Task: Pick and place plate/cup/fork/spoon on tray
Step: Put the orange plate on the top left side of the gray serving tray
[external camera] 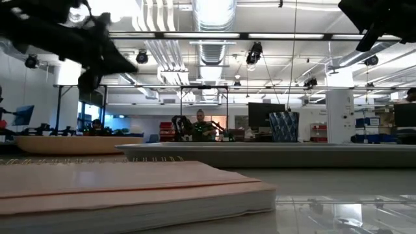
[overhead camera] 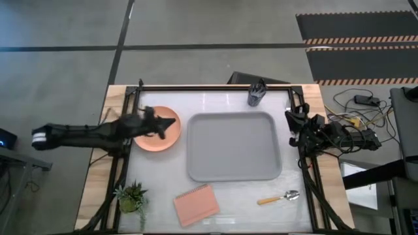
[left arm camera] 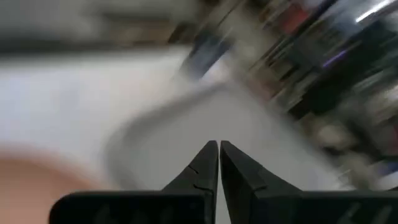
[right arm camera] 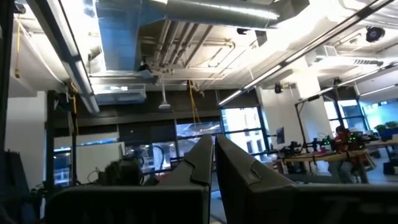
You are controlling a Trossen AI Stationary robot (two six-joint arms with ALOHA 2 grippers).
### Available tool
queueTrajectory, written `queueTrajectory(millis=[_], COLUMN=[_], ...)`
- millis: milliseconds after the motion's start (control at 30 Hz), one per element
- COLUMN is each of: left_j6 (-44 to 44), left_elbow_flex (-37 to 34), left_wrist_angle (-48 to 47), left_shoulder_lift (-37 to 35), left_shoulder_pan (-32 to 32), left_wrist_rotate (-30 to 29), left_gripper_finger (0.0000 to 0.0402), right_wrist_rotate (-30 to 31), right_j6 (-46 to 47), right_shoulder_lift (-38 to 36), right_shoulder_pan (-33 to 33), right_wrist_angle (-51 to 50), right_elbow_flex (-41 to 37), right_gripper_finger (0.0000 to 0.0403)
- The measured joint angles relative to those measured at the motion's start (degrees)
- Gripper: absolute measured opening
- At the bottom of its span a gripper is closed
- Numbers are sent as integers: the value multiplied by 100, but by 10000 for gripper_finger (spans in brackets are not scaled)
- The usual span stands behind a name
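Note:
The salmon-orange plate [overhead camera: 155, 140] lies flat on the table at the left, beside the light-grey tray [overhead camera: 234, 147]. It also shows in the low view [external camera: 78, 143]. My left gripper [overhead camera: 174, 123] is shut and empty; it hovers over the plate's right part, pointing toward the tray [left arm camera: 186, 130]. In the low view it is well above the plate. The dark cup [overhead camera: 255, 95] stands past the tray's far right corner. The orange-handled spoon [overhead camera: 279, 197] lies near the tray's near right corner. I cannot make out the fork. My right gripper [right arm camera: 214, 142] is shut and waits at the table's right edge [overhead camera: 295, 123].
A salmon-pink notebook [overhead camera: 196, 203] lies near the front edge, and a small potted plant [overhead camera: 132, 196] stands to its left. Cables and equipment sit beyond the table's right edge. People show in the room behind the table in the low view.

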Motion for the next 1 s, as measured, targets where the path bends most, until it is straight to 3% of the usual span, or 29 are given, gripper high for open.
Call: queueTrajectory(millis=[133, 267, 500, 633, 1000], left_j6=[-735, -1123, -1141, -1205, -948], left_elbow_flex=[1040, 1872, 2814, 3040, 2933], left_wrist_angle=[-2091, -3552, -4655, -5363, -5258], left_shoulder_lift=[1098, 2098, 3210, 3451, 3435], left_shoulder_pan=[-7, -58, -297, -346, -350], left_wrist_rotate=[7, 371, 1707, 1756, 1752], left_gripper_finger=[0, 0, 0, 0, 10], right_wrist_rotate=[145, 361, 461, 543, 737], right_j6=[-94, -201, -322, -455, -663], right_shoulder_lift=[0, 0, 7, 7, 9], right_shoulder_pan=[0, 0, 2, 3, 0], right_wrist_angle=[-15, -46, -79, -80, -77], right_elbow_flex=[0, 0, 0, 0, -2], right_gripper_finger=[9, 9, 9, 9, 9])
